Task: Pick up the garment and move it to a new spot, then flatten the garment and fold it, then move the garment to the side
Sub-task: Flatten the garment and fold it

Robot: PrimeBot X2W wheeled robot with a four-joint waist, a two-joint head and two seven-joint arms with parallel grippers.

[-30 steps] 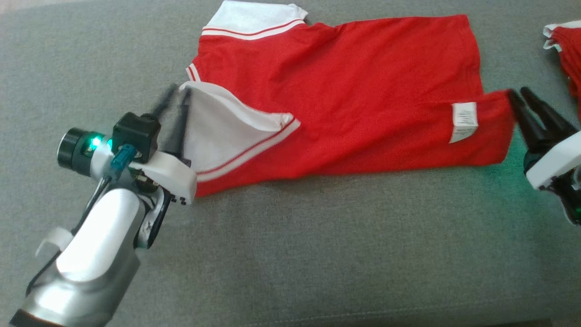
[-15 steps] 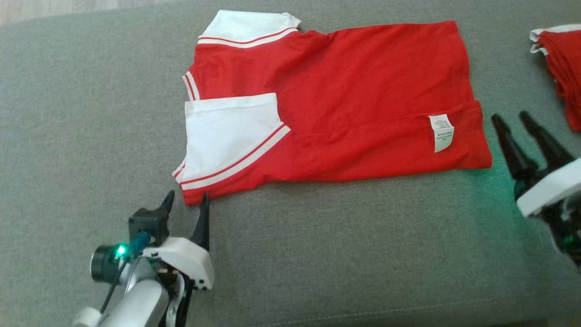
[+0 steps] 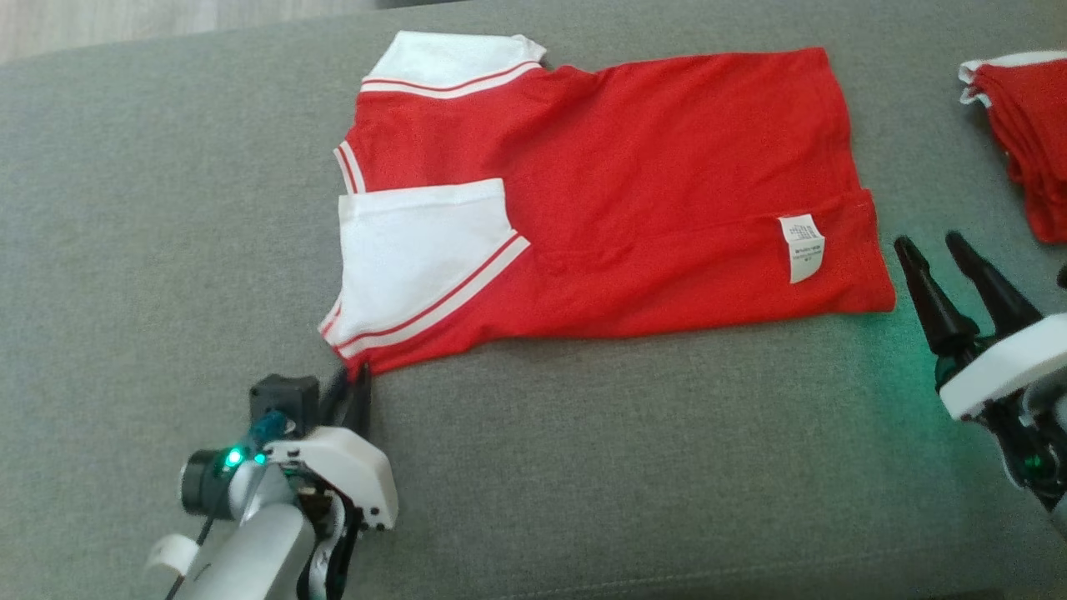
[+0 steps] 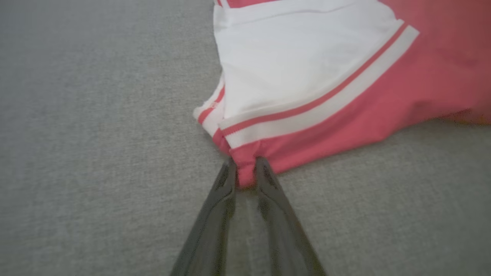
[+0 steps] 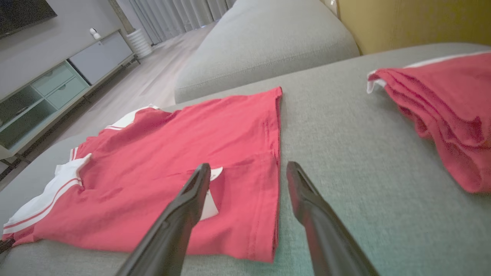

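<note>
**Left pincer bites the corner, right pincer lets go**

The red garment (image 3: 650,183) lies spread across the middle of the grey sofa cushion (image 3: 583,467), collar end towards nine o'clock and hem towards three. A second ago the left pincer (image 3: 354,379) was up at the white sleeve (image 3: 417,250), laying it over the chest. It then dropped back wide open, and now it has come in at seven o'clock. The left wrist view shows its two dark fingers pressed onto the garment's near corner, with red cloth bunched between them.

Over at four o'clock, the right pincer (image 3: 928,242) had been nipping the hem end. Now it stands spread, just off the cloth, with the label (image 3: 802,247) lying face up just beside it.

So the near edge looks turned in and settled, and this reads as the start of the next fold. One side is gripped while the other waits for its matching corner. A second red pile (image 3: 1025,142) sits at two o'clock, well apart.
</note>
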